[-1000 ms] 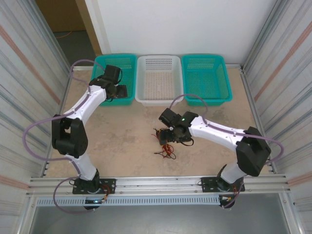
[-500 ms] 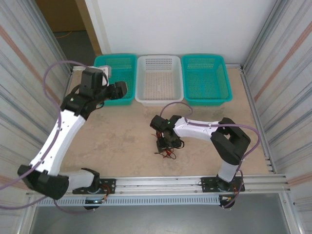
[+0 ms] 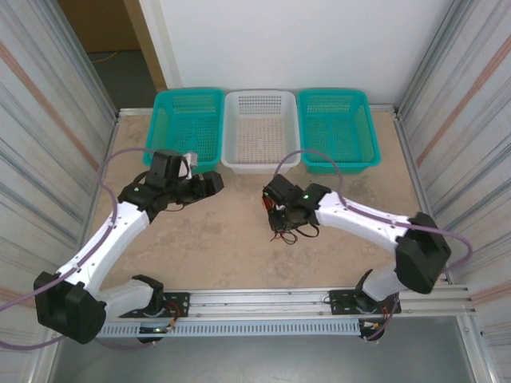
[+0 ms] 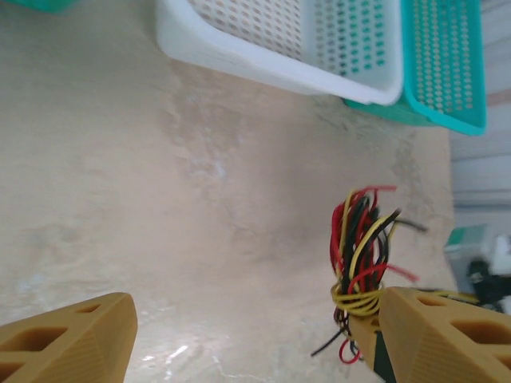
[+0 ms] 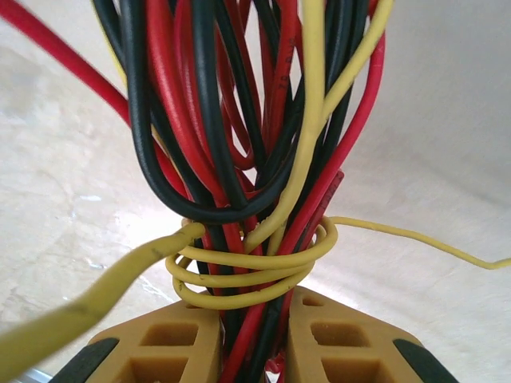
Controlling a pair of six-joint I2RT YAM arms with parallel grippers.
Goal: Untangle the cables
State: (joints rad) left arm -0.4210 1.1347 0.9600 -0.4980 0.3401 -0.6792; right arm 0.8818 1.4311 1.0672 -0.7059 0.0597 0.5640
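From above, the flat sandy-brown table (image 3: 200, 235) has three plastic baskets with holes along its far edge: a blue-green basket (image 3: 156, 120), a white basket (image 3: 255, 165) in the middle and a second blue-green basket (image 3: 343, 166). The left claw (image 3: 212, 183) hangs over the table near the first blue-green basket. The right claw (image 3: 279, 214) is near the middle of the table, in front of the white basket, and the thin red, black and yellow cables (image 3: 289, 233) dangle from it in a small bunch. In the left wrist view, the left claw (image 4: 255, 311) has its two tan plastic fingers (image 4: 72, 339) spread far apart above the table. The cables (image 4: 361, 251) stand up in a bunch just beside one finger, and the white basket (image 4: 263, 68) and a blue-green basket (image 4: 447, 88) sit farther off. In the right wrist view, the right claw (image 5: 251, 343) has its two tan fingers (image 5: 168, 347) pressed together on the cables (image 5: 231, 144), pinching the bunch near its bottom. One yellow wire (image 5: 255, 271) is wound a few times around the bunch just above the fingers.
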